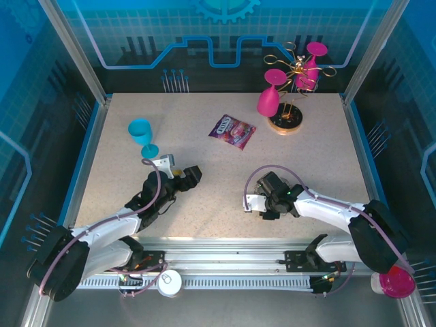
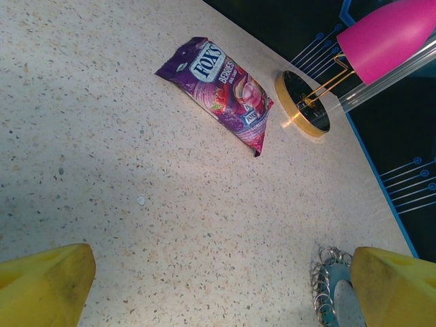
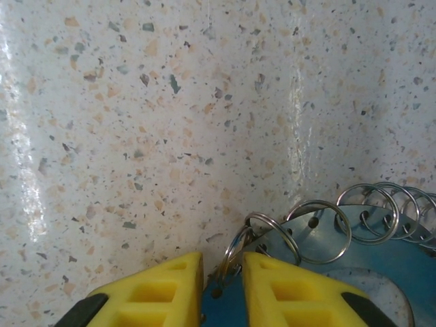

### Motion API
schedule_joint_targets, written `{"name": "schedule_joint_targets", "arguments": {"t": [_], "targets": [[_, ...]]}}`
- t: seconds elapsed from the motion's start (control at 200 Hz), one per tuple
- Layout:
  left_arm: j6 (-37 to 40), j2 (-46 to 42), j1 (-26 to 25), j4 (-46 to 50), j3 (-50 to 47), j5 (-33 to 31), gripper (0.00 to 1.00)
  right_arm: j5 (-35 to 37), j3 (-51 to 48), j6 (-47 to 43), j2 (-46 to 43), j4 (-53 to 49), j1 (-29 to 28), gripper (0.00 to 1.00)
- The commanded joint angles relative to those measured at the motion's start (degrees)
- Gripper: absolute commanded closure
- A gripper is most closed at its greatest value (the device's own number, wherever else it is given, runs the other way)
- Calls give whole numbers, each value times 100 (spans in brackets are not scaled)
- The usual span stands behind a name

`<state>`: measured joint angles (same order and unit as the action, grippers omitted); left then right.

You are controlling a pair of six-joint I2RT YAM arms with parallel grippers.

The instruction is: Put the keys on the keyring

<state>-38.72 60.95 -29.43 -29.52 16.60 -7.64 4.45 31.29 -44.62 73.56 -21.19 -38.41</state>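
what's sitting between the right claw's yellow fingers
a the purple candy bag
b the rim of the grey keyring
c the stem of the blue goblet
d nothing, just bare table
b: in the right wrist view the keyring pokes its rim into the narrow gap of the right claw, with a yellow finger close on either side of it.
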Motion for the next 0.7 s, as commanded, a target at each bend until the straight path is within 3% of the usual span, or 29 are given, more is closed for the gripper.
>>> {"name": "schedule_joint_targets", "arguments": {"t": [0.0, 0.115, 0.305, 0.415, 0.565, 0.69], "targets": [[13, 47, -31, -208, 80, 92, 4, -77, 166, 56, 70, 141, 84, 79], [11, 55, -35, -205, 83, 105, 4, -139, 226, 68, 97, 25, 91, 83], [64, -41, -32, -58, 115, 104, 4, -235, 363, 124, -126, -281, 88, 100], [178, -267, -32, 331, 245, 96, 4, -455, 589, 380, -390, -587, 97, 100], [548, -586, -30, 947, 603, 167, 4, -833, 1100, 1292, -587, -920, 124, 100], [893, -661, -35, 1018, 690, 431, 7, -1155, 1506, 2552, -542, -1195, 114, 100]]}}
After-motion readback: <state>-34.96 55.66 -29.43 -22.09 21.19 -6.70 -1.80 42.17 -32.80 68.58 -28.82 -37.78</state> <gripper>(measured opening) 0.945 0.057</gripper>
